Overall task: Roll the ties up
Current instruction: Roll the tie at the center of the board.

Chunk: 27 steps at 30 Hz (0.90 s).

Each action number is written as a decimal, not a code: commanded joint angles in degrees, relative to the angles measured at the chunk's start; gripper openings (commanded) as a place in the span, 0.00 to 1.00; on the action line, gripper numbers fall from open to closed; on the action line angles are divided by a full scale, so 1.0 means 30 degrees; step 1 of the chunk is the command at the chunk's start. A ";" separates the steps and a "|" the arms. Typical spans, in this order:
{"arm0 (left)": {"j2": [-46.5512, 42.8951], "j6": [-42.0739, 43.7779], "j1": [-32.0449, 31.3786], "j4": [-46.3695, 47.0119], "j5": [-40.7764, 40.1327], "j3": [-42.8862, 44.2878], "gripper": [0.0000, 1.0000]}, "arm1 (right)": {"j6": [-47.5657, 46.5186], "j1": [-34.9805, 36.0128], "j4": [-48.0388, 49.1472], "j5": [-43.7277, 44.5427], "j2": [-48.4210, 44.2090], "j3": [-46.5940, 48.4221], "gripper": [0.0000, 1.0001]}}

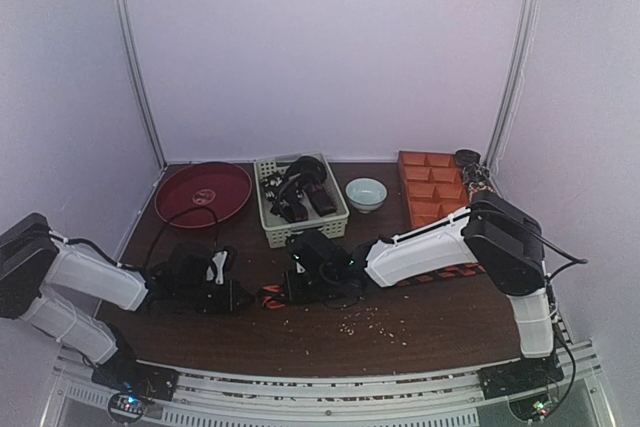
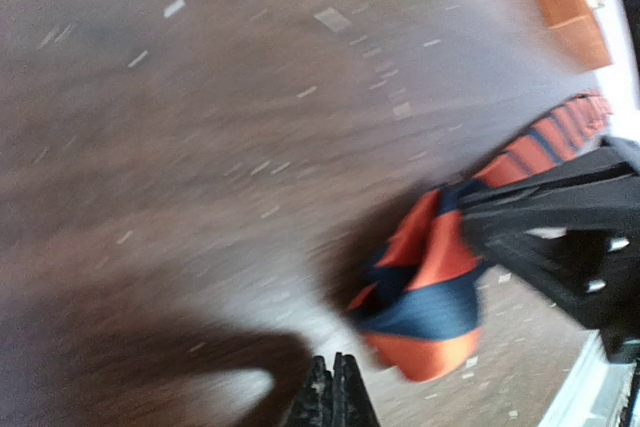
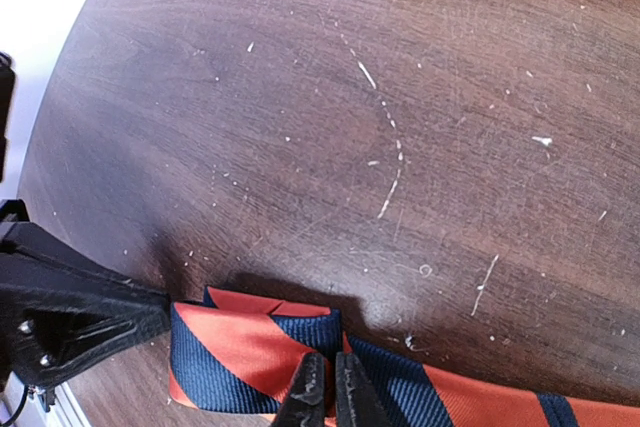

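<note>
The orange-red and dark striped tie (image 3: 250,352) lies on the brown table with its end folded over. It also shows in the left wrist view (image 2: 430,287) and as a small orange patch in the top view (image 1: 270,295). My right gripper (image 3: 325,392) is shut on the fold of this tie, and it shows in the top view (image 1: 300,285). My left gripper (image 2: 335,397) is shut and empty, just left of the folded end and apart from it; in the top view it (image 1: 228,289) is left of the tie. Dark ties (image 1: 300,192) lie heaped in the basket.
A pale green basket (image 1: 270,232) stands at centre back. A dark red plate (image 1: 203,192) is to its left, a pale bowl (image 1: 366,193) and an orange compartment tray (image 1: 432,187) to its right. Pale scratches and worn marks are scattered on the tabletop near the front.
</note>
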 commanded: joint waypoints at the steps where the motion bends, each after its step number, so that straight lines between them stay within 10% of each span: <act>1: -0.0566 -0.0548 -0.0229 -0.2679 -0.1335 0.0074 0.00 | 0.0147 0.0017 -0.1175 0.0357 0.0001 -0.0555 0.07; 27: 0.1752 -0.1339 -0.0394 0.6602 0.2240 -0.0088 0.00 | 0.0265 -0.0180 -0.0210 0.0449 -0.0610 -0.1657 0.06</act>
